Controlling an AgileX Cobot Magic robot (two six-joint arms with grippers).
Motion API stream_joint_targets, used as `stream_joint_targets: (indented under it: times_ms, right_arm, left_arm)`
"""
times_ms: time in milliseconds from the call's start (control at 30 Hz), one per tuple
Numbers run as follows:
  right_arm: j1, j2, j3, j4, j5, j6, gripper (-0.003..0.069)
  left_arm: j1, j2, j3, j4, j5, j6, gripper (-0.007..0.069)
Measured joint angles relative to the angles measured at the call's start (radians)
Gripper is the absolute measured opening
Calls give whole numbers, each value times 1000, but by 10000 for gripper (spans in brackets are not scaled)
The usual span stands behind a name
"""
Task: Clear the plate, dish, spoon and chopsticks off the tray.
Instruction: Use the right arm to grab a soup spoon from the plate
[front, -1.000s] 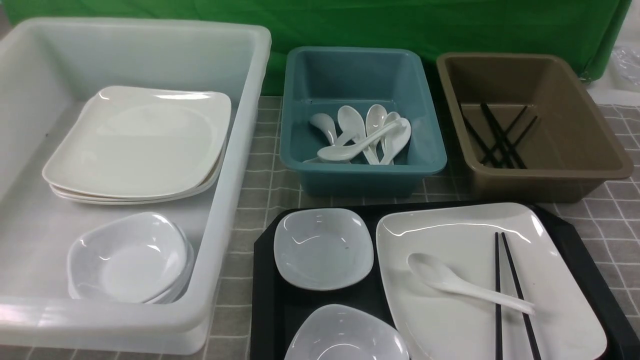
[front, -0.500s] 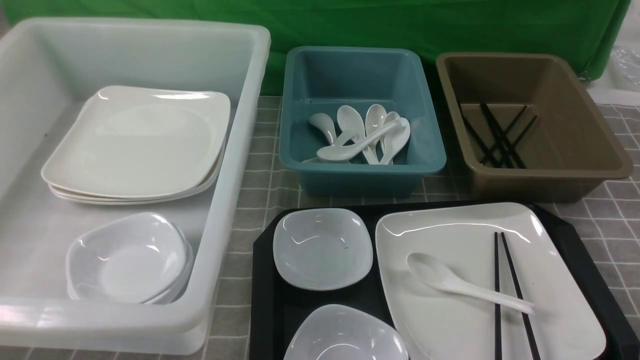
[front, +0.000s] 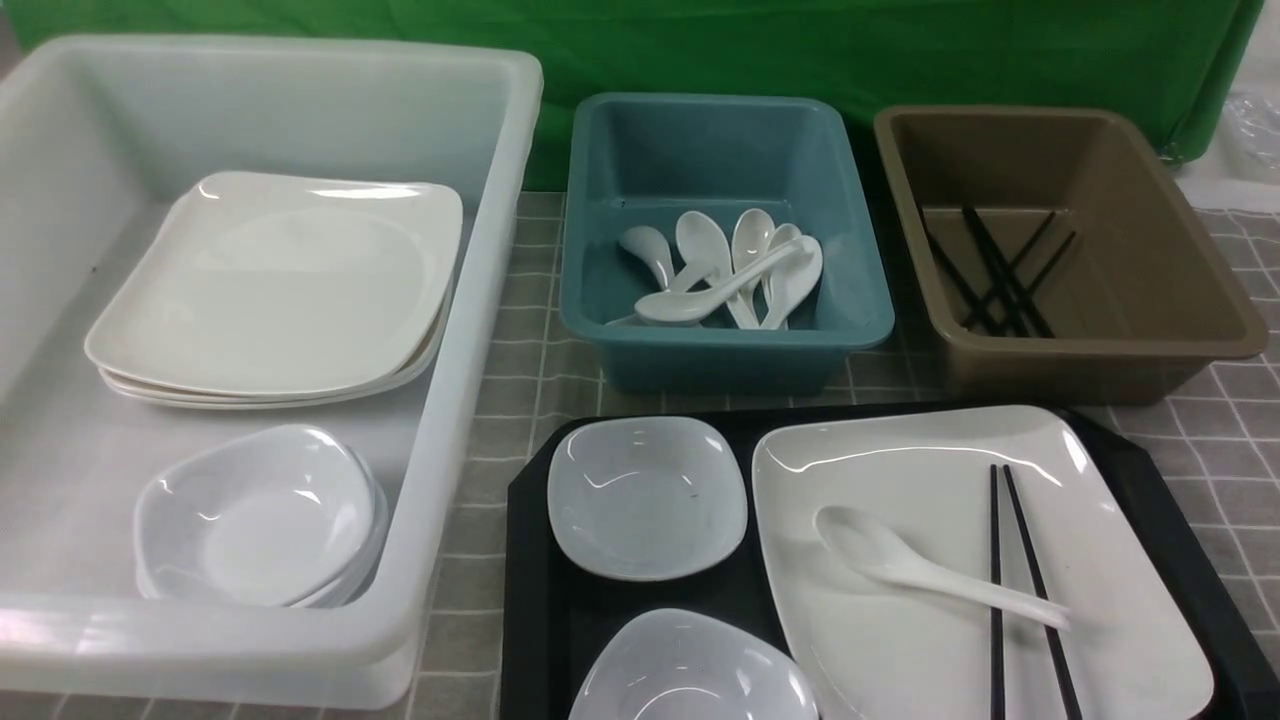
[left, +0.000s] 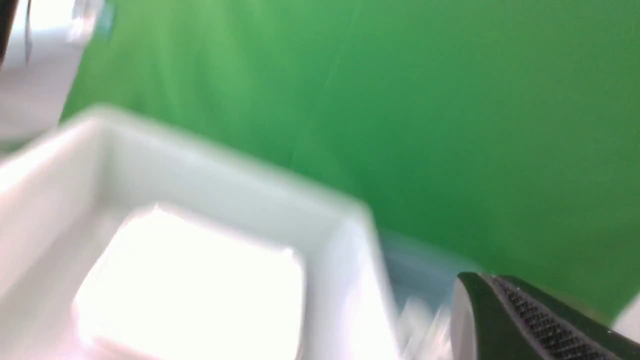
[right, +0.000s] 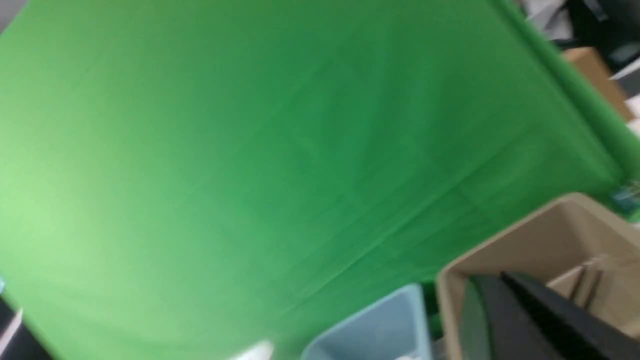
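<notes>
The black tray (front: 530, 560) sits at the front right. On it lies the large white plate (front: 900, 470). The white spoon (front: 930, 575) and the pair of black chopsticks (front: 1020, 580) lie on the plate. Two small greyish-white dishes stand on the tray left of the plate, one farther back (front: 645, 495) and one at the front edge (front: 690, 670). Neither gripper shows in the front view. The blurred left wrist view shows one black finger (left: 525, 320) to the right of the white bin. The right wrist view shows one black finger (right: 520, 320) near the brown bin. The jaw gaps are out of frame.
A big white bin (front: 470, 330) at the left holds stacked plates (front: 270, 290) and stacked dishes (front: 255, 520). A blue bin (front: 720, 345) holds several spoons. A brown bin (front: 1100, 350) holds chopsticks. A green backdrop stands behind them.
</notes>
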Motion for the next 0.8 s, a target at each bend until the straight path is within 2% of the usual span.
stream_joint_targets:
  times_ms: [133, 200, 300, 333, 400, 500, 600, 800]
  right_arm:
    - [161, 227, -216, -21, 255, -171, 26]
    - [272, 379, -330, -24, 455, -282, 25]
    - [365, 519, -425, -33, 624, -355, 24]
    - [440, 612, -482, -55, 709, -405, 23]
    - [511, 743, -554, -138, 777, -442, 23]
    - [532, 891, -622, -215, 811, -458, 18]
    - [521, 1093, -706, -205, 868, -526, 17]
    - [488, 1316, -766, -167, 898, -653, 17]
  left_arm:
    - [0, 177, -15, -140, 146, 222, 20]
    - [0, 274, -15, -225, 207, 361, 20]
    - [0, 335, -16, -257, 244, 426, 20]
    - [0, 380, -22, -270, 268, 450, 17]
    - [-8, 461, -60, -281, 327, 470, 2]
    - [-66, 548, -129, -274, 366, 479, 0]
    - [-233, 638, -212, -245, 375, 436, 0]
    - [-495, 741, -251, -155, 383, 319, 0]
